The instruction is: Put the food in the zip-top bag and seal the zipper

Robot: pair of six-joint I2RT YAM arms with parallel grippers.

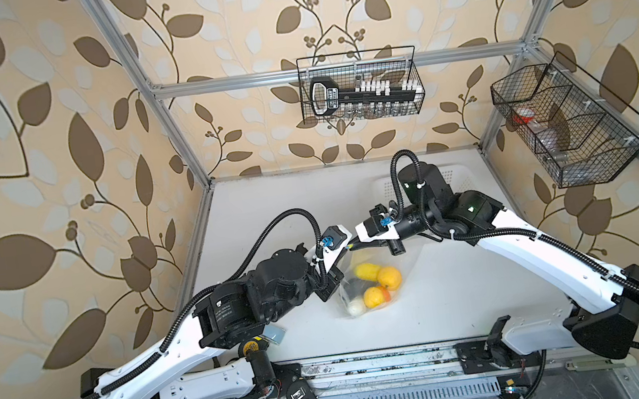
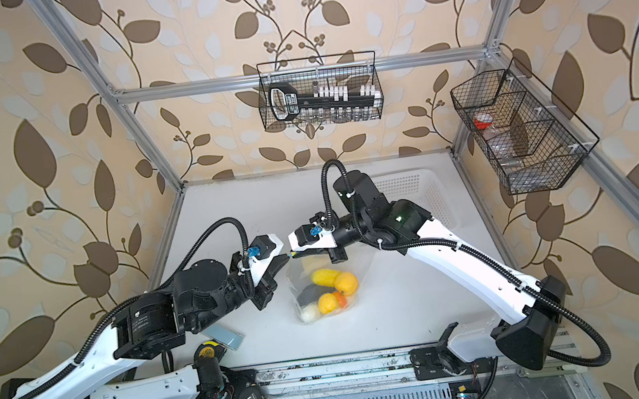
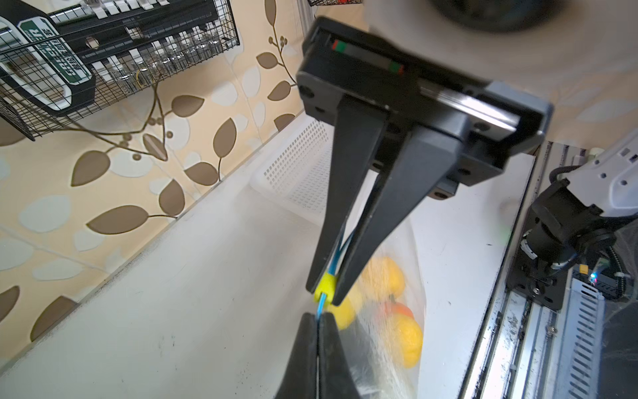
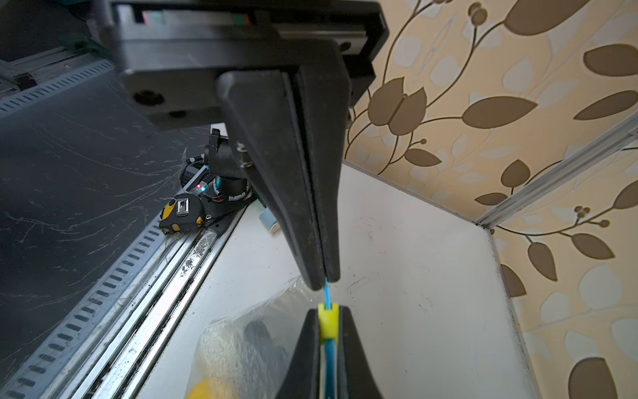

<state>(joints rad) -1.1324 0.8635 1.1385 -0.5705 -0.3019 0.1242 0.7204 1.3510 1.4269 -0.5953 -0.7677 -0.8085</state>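
Near the middle of the white desk (image 1: 268, 203), the left gripper (image 3: 317, 316) clamped the end of the narrow light-blue zipper strip (image 3: 320, 306); the right gripper (image 3: 324, 293) pinched its small yellow tab (image 3: 325, 285), just beside. The step wanted the left holding taut while the right drew the tab straight along. The large clear crinkly zip-top bag (image 1: 363, 257) drooped below, with yellow, orange, white and dark toy food (image 1: 388, 276) inside.
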